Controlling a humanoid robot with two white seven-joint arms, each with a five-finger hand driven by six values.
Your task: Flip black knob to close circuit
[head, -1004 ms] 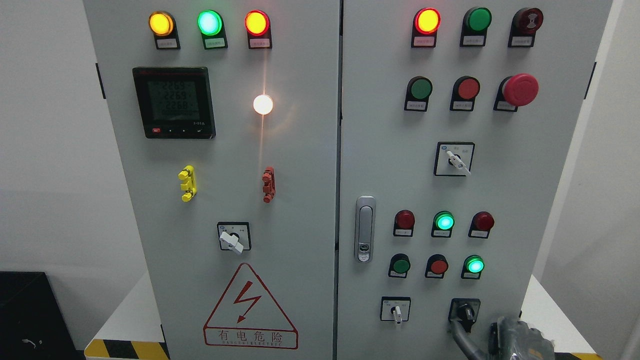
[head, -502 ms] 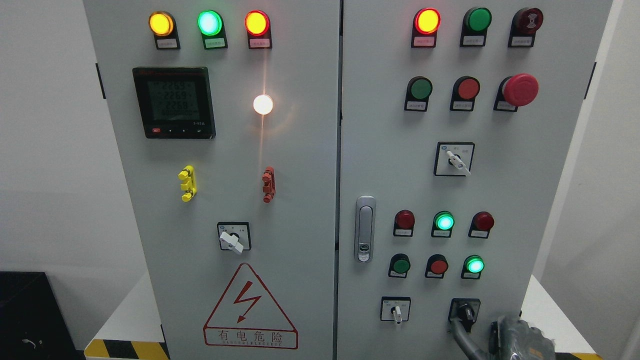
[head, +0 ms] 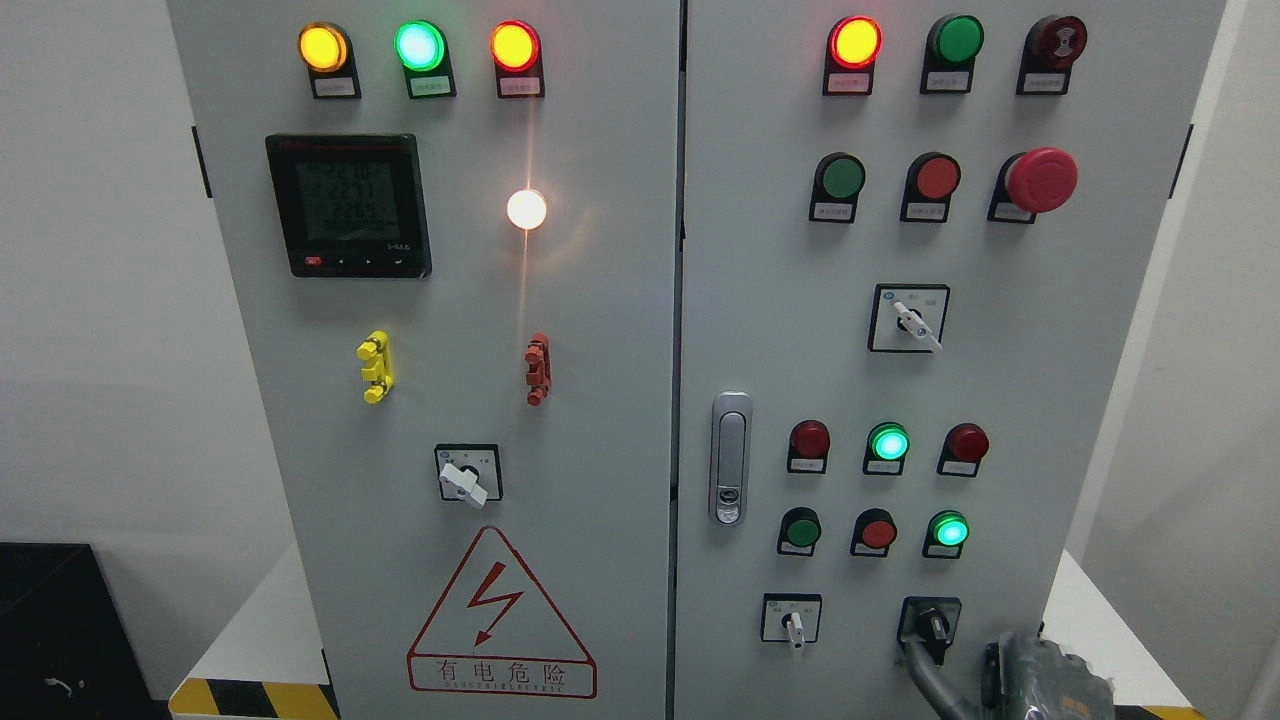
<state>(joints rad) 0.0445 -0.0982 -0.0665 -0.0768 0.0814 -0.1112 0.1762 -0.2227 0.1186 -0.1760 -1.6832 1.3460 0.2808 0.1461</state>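
Reaching the black knob (head: 932,625), one finger of the right hand (head: 1035,680) touches it; frame crops other fingers, grip unclear.

Matt grey metal cabinet (head: 600,300), glossy plastic knob (head: 934,627)

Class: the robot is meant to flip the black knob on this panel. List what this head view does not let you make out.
- Right hand: cut off by the bottom edge; finger positions unclear.
- Black knob: a grey finger reaches it, but contact and its set position are too small to judge.
- Labels under the lamps: print too small to read.
- Left hand: out of frame.
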